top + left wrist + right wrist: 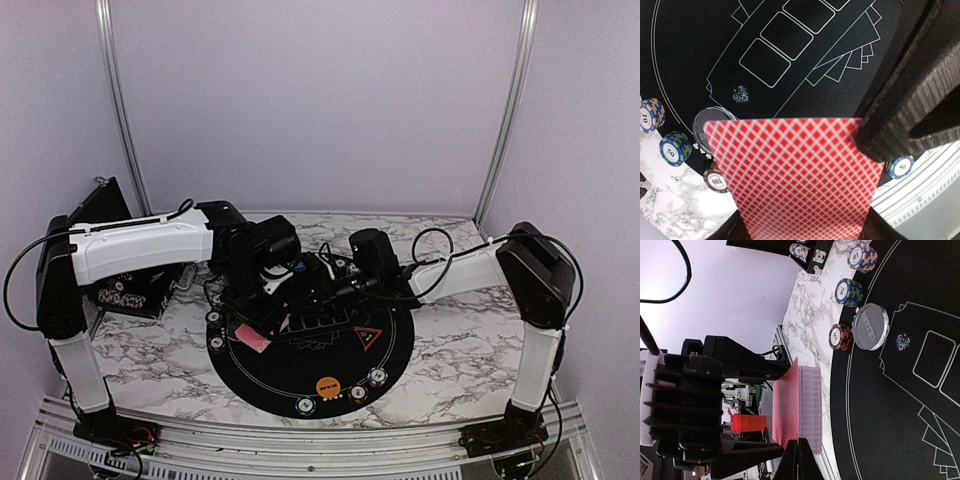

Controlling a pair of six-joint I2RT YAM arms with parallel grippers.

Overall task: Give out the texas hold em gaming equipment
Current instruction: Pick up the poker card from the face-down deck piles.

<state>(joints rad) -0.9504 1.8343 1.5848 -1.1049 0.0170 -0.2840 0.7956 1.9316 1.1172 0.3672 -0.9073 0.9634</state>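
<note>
Deck (810,405): held edge-on in left claw (782,410), mid-frame in right wrist view, by the mat's (880,430) left rim | long axis up-down the frame, red back facing left | right claw (799,462): pressed together, touching the deck's lower end from straight below; card between its tips, you cannot tell | your likely pull: down-frame, along that axis.

Got a round black mat (280,375) lying flat on the white marble desk (470,350), white card outlines printed on it. Also seeing a black box (128,296) at the desk's left rear, pale lilac wall (320,100) behind.
</note>
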